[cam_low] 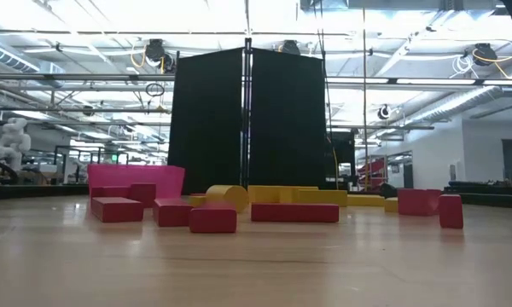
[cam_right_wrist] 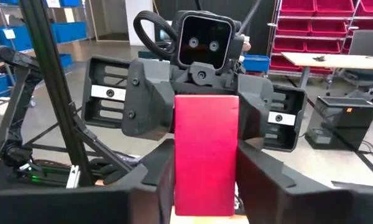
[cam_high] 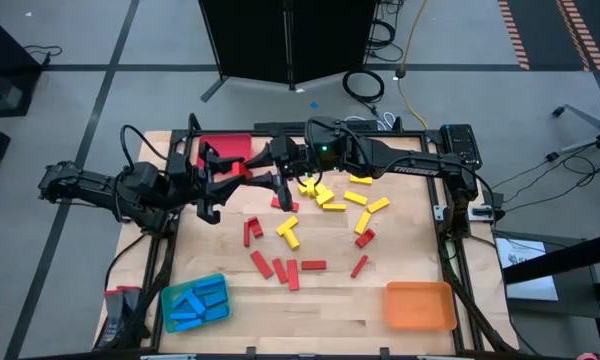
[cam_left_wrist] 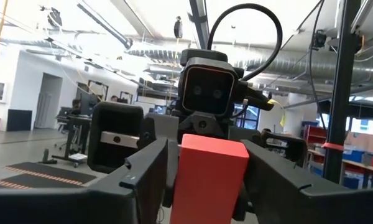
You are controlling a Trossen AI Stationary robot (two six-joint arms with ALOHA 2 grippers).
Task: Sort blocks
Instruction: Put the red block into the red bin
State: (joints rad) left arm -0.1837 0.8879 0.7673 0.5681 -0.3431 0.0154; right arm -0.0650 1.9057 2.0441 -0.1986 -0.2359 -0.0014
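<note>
Red block (cam_right_wrist: 206,152) standing on end between both sets of jaws, long axis upright! The left gripper (cam_high: 235,170) and right gripper (cam_high: 283,158) face each other above the desk (cam_high: 320,300), each with jaws flanking that block; whether either truly pinches it, I cannot tell. Lettering on the right arm is unreadable. Pale wooden desk, red and yellow blocks scattered, bright workshop behind.

Block (cam_high: 263,176) between both end effectors, above table (cam_high: 330,300)
</note>
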